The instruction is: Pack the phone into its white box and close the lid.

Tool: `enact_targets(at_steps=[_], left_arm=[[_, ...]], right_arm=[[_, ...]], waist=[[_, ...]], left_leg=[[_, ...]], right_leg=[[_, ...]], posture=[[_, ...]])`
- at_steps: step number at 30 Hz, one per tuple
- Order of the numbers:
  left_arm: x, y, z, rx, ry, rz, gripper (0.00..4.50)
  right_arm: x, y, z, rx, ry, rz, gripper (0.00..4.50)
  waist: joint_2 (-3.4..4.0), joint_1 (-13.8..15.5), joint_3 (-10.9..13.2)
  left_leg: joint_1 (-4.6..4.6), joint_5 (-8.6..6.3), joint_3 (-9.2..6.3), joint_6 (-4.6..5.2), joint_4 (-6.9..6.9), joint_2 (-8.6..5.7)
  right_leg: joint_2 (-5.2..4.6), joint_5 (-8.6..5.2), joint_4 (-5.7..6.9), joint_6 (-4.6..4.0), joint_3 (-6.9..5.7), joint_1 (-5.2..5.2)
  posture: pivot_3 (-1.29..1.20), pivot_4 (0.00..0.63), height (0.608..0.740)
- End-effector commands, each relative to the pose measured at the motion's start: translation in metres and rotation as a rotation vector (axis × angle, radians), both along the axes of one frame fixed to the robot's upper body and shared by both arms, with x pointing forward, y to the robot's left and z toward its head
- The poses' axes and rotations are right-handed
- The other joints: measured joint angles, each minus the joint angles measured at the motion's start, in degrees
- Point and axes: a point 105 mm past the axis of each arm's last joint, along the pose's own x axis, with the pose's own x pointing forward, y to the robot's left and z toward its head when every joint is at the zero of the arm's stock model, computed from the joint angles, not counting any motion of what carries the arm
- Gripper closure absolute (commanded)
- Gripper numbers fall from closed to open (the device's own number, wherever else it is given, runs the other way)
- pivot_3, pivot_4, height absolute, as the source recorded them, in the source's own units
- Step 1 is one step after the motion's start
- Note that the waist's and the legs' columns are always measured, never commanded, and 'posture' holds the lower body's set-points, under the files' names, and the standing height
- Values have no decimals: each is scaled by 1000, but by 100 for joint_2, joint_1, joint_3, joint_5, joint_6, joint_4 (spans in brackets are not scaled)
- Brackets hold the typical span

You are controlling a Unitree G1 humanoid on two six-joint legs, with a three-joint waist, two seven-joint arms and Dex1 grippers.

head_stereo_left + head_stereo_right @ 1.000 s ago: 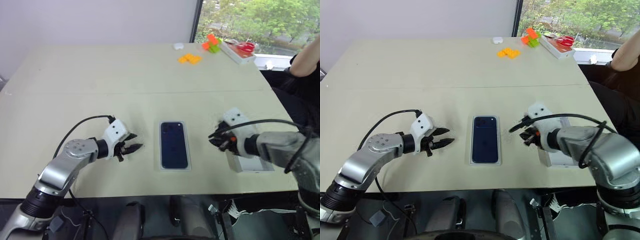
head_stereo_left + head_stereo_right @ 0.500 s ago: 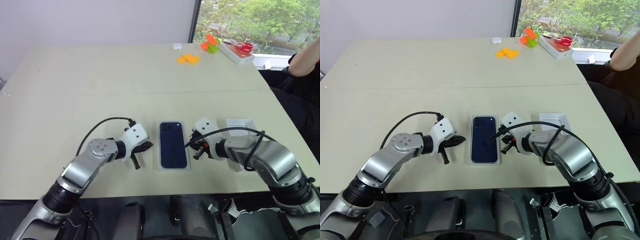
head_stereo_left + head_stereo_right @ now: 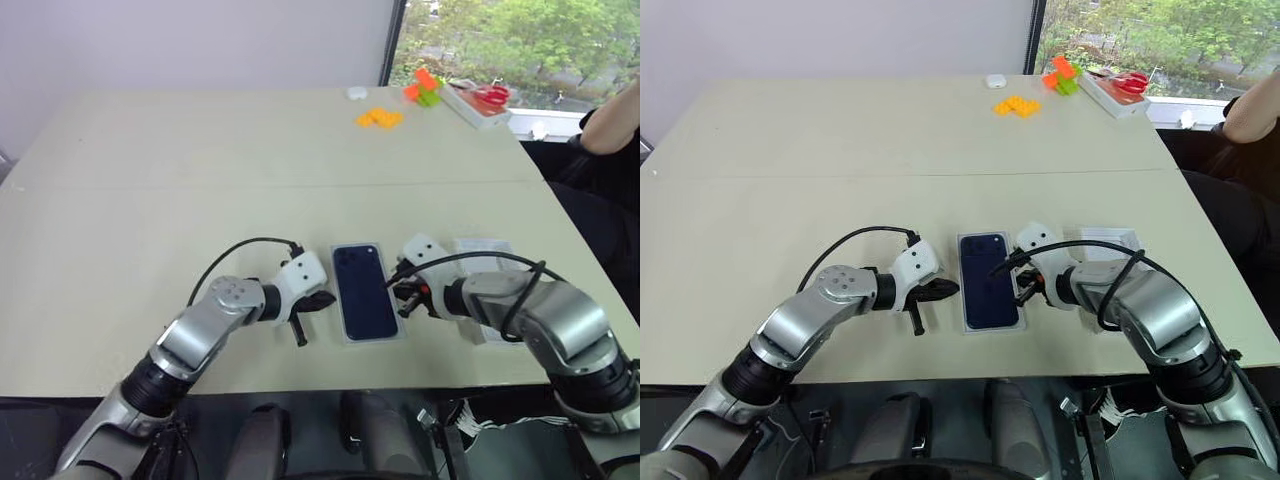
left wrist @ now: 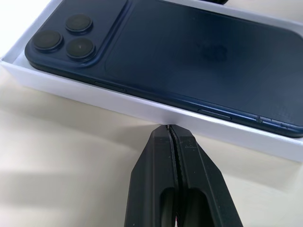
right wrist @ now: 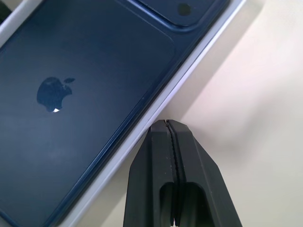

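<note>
While the phone (image 3: 989,280) lies in the white box (image 4: 142,109) at bottom middle, the left gripper (image 3: 947,289) and right gripper (image 3: 1021,293) press its sides, fingers pinched closed.

A pale table (image 3: 200,180) carried the white box (image 3: 345,330) near its front edge. Just right of the box lay the lid (image 3: 480,250); orange blocks (image 3: 379,117) lay far behind it.

The right arm covers much of the lid (image 3: 487,250) (its printed side unseen).
</note>
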Motion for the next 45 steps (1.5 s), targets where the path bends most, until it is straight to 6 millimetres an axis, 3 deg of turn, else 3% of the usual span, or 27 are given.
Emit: enact_targets(at_steps=[1,18,22,25,29,31,36,45], left_arm=[[0,-15,11,-26,-45,-54,4437],[-1,-14,14,-30,-37,-74,4437],[2,-10,15,-36,-48,-47,4500],[5,-3,22,-66,-48,-22,4500],[5,13,42,-147,-80,-16,4500],[-1,17,47,-173,-89,-50,4500],[-30,14,52,-193,-100,-242,4500],[-44,10,52,-205,-75,-342,4500]], right_arm=[[-5,5,10,21,-34,37,4500],[1,-22,13,-38,-49,-32,4500],[2,-31,21,-54,-65,-41,2896],[-1,-38,36,-57,-91,-39,1301],[-3,-57,67,-25,-114,-111,1301],[-4,-69,73,-21,-90,-180,1301],[-5,-97,50,-52,13,-343,1301],[-4,-97,27,-20,70,-408,1301]], waist=[[0,0,0],[0,-3,0],[0,-1,0],[0,-8,0],[1,-16,0],[1,-15,0],[0,25,-1],[1,-17,-1]], left_leg=[[0,0,0,0,0,0],[1,0,0,0,0,0],[1,0,0,0,0,1],[2,0,0,0,0,0],[1,0,0,0,0,3],[3,0,0,0,0,3],[0,0,4,0,0,2],[3,-1,10,2,2,2]], right_leg=[[3,0,0,0,-1,0],[4,0,2,1,0,0],[3,1,2,1,0,0],[5,0,3,1,0,-1],[8,1,5,1,0,-5],[9,1,6,0,0,-5],[3,7,3,-15,-3,0],[13,0,4,0,5,0]], posture=[[0,150,726],[0,150,726],[0,150,726],[0,150,726],[0,150,726],[0,150,726],[0,150,726],[0,150,726]])
